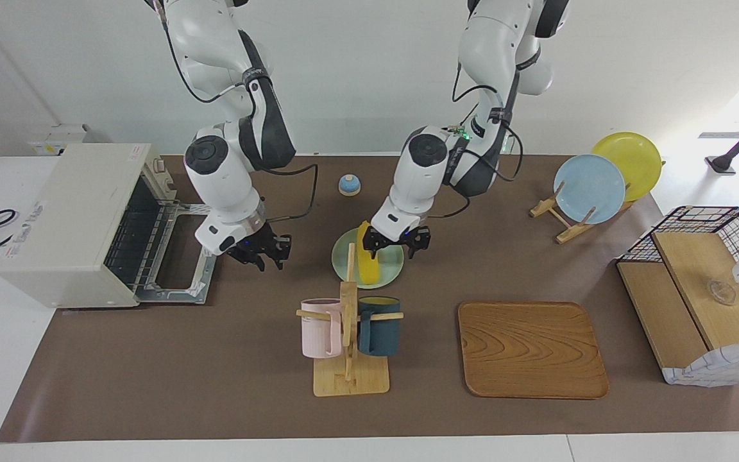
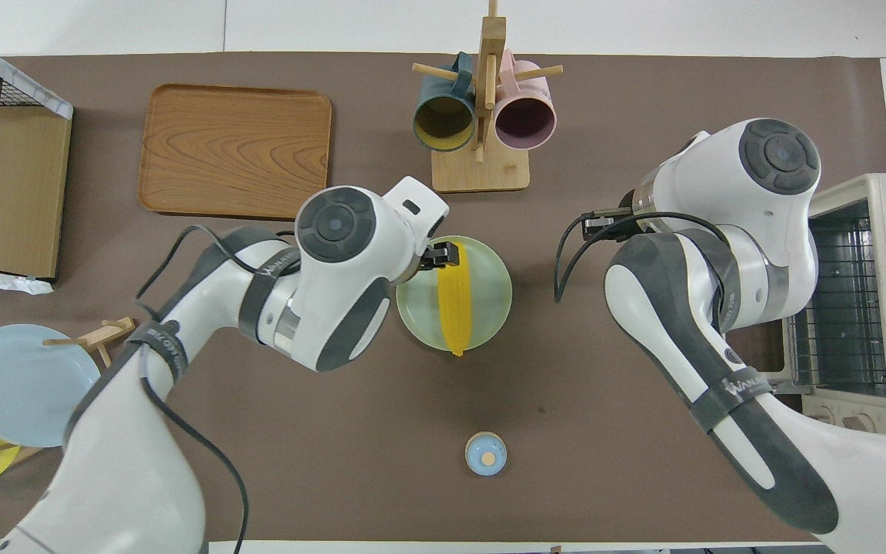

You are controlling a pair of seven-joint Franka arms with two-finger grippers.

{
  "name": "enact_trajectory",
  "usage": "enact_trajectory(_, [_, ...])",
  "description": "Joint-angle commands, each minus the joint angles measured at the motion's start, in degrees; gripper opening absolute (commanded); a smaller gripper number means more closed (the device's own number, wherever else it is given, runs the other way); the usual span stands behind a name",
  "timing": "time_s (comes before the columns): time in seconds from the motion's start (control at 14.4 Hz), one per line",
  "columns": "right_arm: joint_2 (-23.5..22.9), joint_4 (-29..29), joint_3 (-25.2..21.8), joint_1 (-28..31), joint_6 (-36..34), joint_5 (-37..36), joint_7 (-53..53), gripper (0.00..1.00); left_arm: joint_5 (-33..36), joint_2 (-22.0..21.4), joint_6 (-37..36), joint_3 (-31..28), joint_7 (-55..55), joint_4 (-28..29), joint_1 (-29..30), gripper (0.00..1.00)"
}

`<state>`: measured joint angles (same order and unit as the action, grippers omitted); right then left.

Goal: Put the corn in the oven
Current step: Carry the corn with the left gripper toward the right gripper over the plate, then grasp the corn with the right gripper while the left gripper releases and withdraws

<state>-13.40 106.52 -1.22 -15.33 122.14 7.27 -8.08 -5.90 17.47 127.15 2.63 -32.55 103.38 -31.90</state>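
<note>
The yellow corn (image 1: pixel 367 263) (image 2: pixel 454 300) lies on the pale green plate (image 1: pixel 390 274) (image 2: pixel 494 286) in the middle of the mat, its tapered end toward the robots. My left gripper (image 1: pixel 397 246) hangs open just over the plate's edge beside the corn, holding nothing; only its tip (image 2: pixel 440 255) shows in the overhead view. The cream-white oven (image 1: pixel 68 218) (image 2: pixel 877 254) stands at the right arm's end of the table, its door (image 1: pixel 180 282) folded down and the wire rack showing. My right gripper (image 1: pixel 260 251) hangs open over the mat between the oven door and the plate.
A wooden mug rack (image 1: pixel 348 375) with a pink and a teal mug stands farther from the robots than the plate. Beside it lies a wooden tray (image 1: pixel 532 350). A small blue knob-like object (image 1: pixel 349 185), a rack with a blue plate (image 1: pixel 591 189) and a wire basket box (image 1: pixel 703 289) are also here.
</note>
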Motion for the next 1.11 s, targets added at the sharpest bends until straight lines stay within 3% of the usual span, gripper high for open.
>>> enact_trajectory(0.0, [-4.5, -10.7, -0.4, -5.8, -6.4, -1.0, -8.2, 0.83, -0.1, -5.5, -8.1, 0.0, 3.2, -1.2, 5.9, 1.00])
enact_trajectory(0.07, [-7.3, -15.4, -0.4, -9.4, -8.6, -3.6, -13.8, 1.00, 1.4, -6.0, -11.6, 0.0, 4.9, -3.5, 8.7, 1.00])
enact_trajectory(0.21, [-15.5, -25.8, -0.4, -15.7, -13.6, -7.4, -24.3, 1.00, 2.8, -6.0, -19.2, 0.2, 8.6, -9.3, 14.9, 1.00])
enact_trajectory(0.35, [-22.0, -33.8, -0.4, -20.4, -13.3, -7.7, -32.7, 1.00, 2.8, -6.0, -26.1, 0.0, 18.7, -13.7, 19.7, 1.00])
enact_trajectory(0.49, [-22.4, -31.7, -0.4, -23.9, -5.8, -7.4, -36.6, 1.00, 3.1, -7.0, -31.8, 0.1, 26.0, -16.7, 24.4, 1.00])
enact_trajectory(0.69, [-19.5, -21.0, -0.1, -24.7, 2.7, -7.4, -36.5, 1.00, 4.0, -10.8, -36.2, -0.1, 29.7, -17.2, 27.3, 1.00])
enact_trajectory(0.9, [-17.4, -14.5, 0.0, -25.0, 7.2, -7.4, -36.0, 0.74, 6.3, -14.9, -40.9, 0.0, 28.8, -17.2, 27.5, 1.00])
enact_trajectory(1.04, [-16.9, -13.1, 0.1, -25.0, 8.3, -7.4, -35.8, 0.56, 5.5, -15.4, -45.0, -0.4, 27.0, -17.3, 27.6, 1.00])
